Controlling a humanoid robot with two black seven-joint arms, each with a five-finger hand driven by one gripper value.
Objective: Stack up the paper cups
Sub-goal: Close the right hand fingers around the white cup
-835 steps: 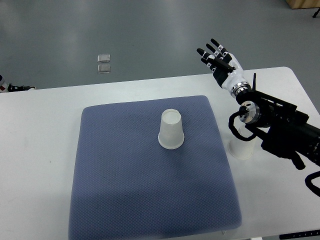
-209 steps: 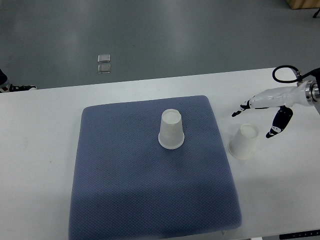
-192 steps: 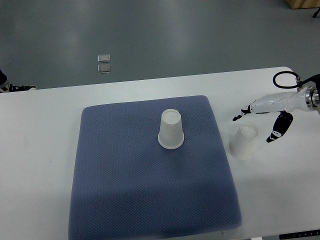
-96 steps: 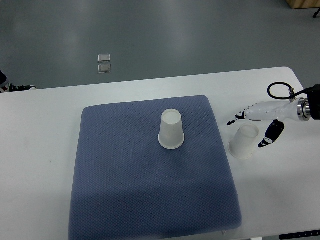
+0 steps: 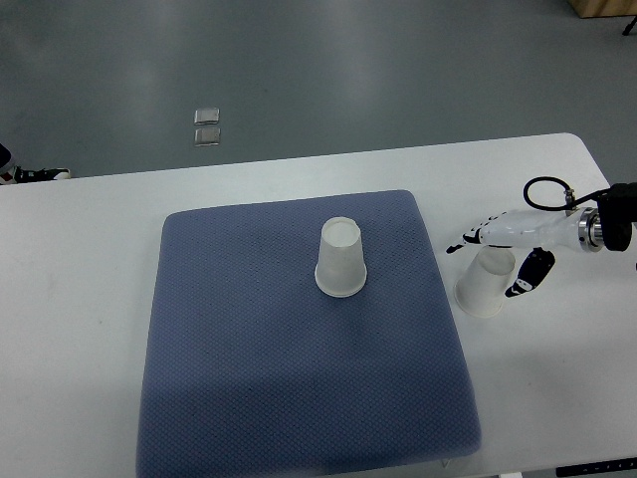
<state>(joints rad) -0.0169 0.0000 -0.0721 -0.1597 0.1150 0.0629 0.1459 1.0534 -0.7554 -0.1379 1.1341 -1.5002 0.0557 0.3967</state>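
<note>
1. The right hand [image 5: 495, 261] comes in from the right edge and sits over the paper cup [image 5: 485, 282] on the white table [image 5: 80, 299]; its fingers are spread on both sides of the cup top and I cannot tell if they touch it, so no grip is visible
2. This cup stands upside down on the bare table, just beside the right edge of the blue mat [image 5: 299, 339]
3. A second paper cup [image 5: 340, 258], also upside down, stands on the mat a little above its middle, well apart from the first one
4. A small part of the left arm [image 5: 25, 173] shows at the left edge, beyond the table
5. On the grey floor [image 5: 348, 70] behind the table lie two small clear squares [image 5: 207, 125]
</note>
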